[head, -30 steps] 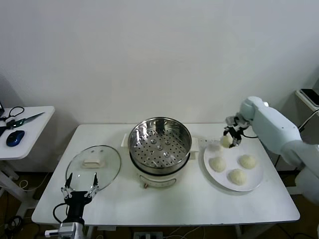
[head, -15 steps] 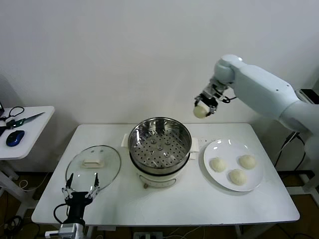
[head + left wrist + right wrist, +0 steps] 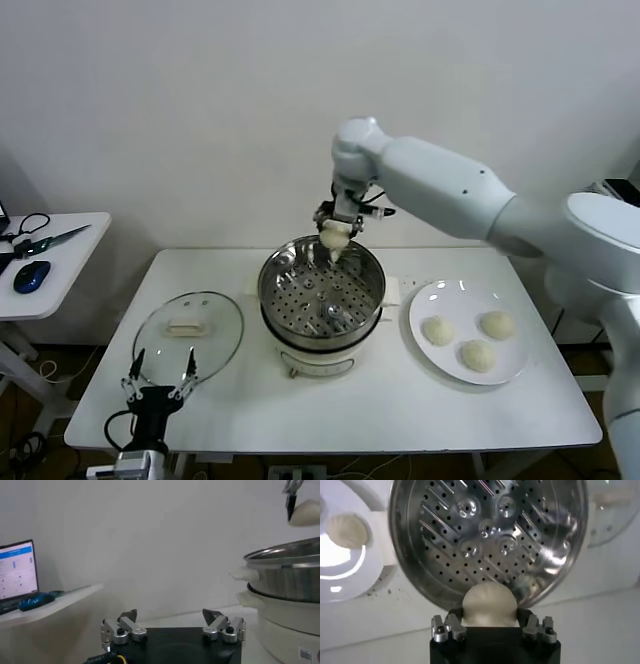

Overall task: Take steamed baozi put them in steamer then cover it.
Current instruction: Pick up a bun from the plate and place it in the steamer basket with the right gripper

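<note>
My right gripper point(image 3: 335, 238) hangs above the far rim of the steel steamer point(image 3: 321, 289), shut on one cream-white baozi point(image 3: 488, 604). In the right wrist view the perforated tray point(image 3: 485, 535) lies below with nothing on it. Three more baozi point(image 3: 437, 330) rest on the white plate point(image 3: 512, 363) to the right of the steamer. The glass cover point(image 3: 188, 330) with its cream handle lies flat on the table to the left of the steamer. Near the table's front left edge my left gripper point(image 3: 160, 372) stands open and holds nothing, just in front of the cover.
A small side table point(image 3: 55, 255) to the far left carries scissors point(image 3: 45, 240) and a blue mouse point(image 3: 30, 276). The steamer's white base point(image 3: 320, 359) sits mid-table. The white wall stands close behind.
My right arm has lifted a baozi off the plate and swung it left, from above the plate to above the steamer's far rim. The left arm has not moved.
</note>
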